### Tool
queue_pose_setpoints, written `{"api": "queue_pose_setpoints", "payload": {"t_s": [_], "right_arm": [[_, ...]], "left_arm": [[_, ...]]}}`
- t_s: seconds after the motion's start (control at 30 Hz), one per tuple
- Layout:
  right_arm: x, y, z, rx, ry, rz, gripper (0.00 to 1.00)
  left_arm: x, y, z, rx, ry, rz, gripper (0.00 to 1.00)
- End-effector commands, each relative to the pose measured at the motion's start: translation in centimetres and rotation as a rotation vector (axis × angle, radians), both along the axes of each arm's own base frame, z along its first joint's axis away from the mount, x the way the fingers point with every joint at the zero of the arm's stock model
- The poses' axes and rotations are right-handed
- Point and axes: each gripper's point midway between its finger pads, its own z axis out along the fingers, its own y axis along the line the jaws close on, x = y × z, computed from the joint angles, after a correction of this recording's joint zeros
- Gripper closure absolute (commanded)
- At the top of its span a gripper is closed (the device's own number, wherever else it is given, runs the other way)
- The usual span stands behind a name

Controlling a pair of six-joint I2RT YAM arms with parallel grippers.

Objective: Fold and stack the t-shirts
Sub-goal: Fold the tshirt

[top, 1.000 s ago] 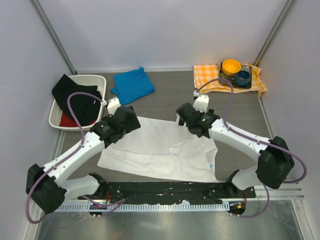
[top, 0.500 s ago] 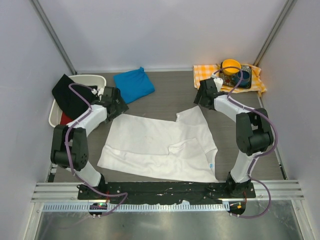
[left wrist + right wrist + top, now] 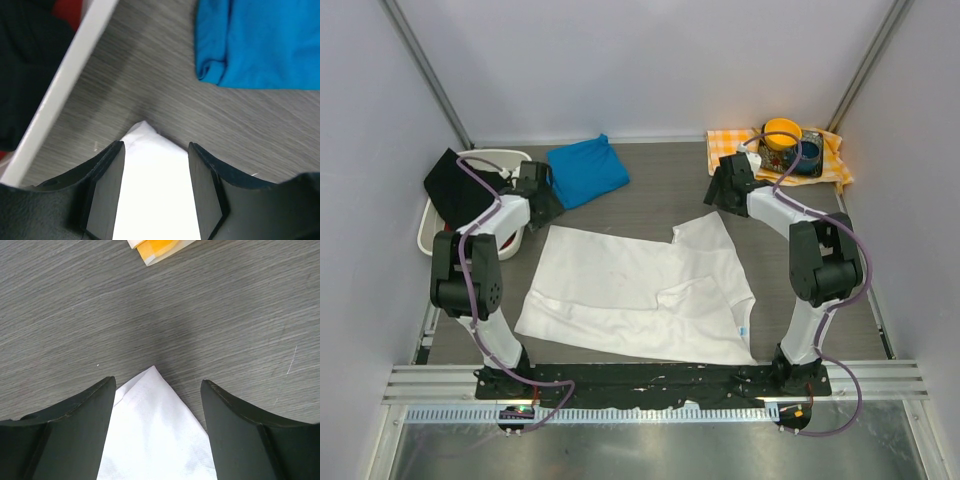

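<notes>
Left fingers [image 3: 102, 195] and right fingers [image 3: 75, 425], open, straddle far corners of the unfolded white t-shirt [image 3: 640, 290]; beyond it the blue t-shirt [image 3: 585, 170] lies folded, unstacked.

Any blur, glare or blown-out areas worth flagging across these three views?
Top external: even, soft light, sharp, no glare. Left wrist: the white t-shirt corner inside the left tool is blown out, no weave visible; the bin rim looks slightly soft. Right wrist: crisp wood grain on the table, shirt weave visible, soft shadow past the corner.
</notes>
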Motion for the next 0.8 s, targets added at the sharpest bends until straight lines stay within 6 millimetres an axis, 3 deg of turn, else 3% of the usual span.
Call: {"api": "queue_pose_setpoints", "payload": {"t_s": [0.0,0.33,0.53,0.77], "right_arm": [[1.7,1.0,1.8,0.044,-0.06,0.019,0.25],[1.3,0.8,0.2,0.031,-0.027,0.017,0.26],[1.3,0.8,-0.3,0.032,-0.016,0.017,0.26],[1.2,0.9,-1.2,0.031,0.003,0.021,0.27]], "left_arm": [[-1.4,1.2,-0.6,0.031,0.065,0.001,0.42],[-0.8,-0.1,-3.0,-0.052,0.114,-0.005,0.42],[-0.9,-0.1,-4.2,-0.051,0.133,0.003,0.53],[-0.8,0.5,-4.9,-0.018,0.146,0.019,0.8]]}}
